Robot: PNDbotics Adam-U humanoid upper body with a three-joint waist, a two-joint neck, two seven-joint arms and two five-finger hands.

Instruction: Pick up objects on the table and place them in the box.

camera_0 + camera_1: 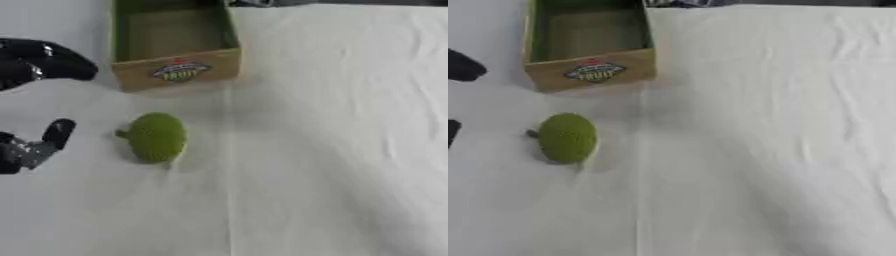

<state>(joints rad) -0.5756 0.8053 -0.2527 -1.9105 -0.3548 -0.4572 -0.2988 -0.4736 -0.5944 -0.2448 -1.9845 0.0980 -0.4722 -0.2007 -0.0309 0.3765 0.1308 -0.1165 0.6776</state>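
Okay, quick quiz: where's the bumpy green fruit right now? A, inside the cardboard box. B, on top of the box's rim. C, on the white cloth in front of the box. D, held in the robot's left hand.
C: the green fruit lies on the white cloth in front of the box, apart from the left hand.

**One label, on the box front**

The only lettering stands on the cardboard box (pixel 175 70), which sits up and to the right of the left hand (pixel 35 65), well apart from it. Its near wall carries an oval badge (pixel 595 71) with a dark ground, a red patch at its top and a yellow-green word across the middle that looks like "FRUIT". A smaller line above that word cannot be made out. Nothing else shows readable text, numbers or signs.
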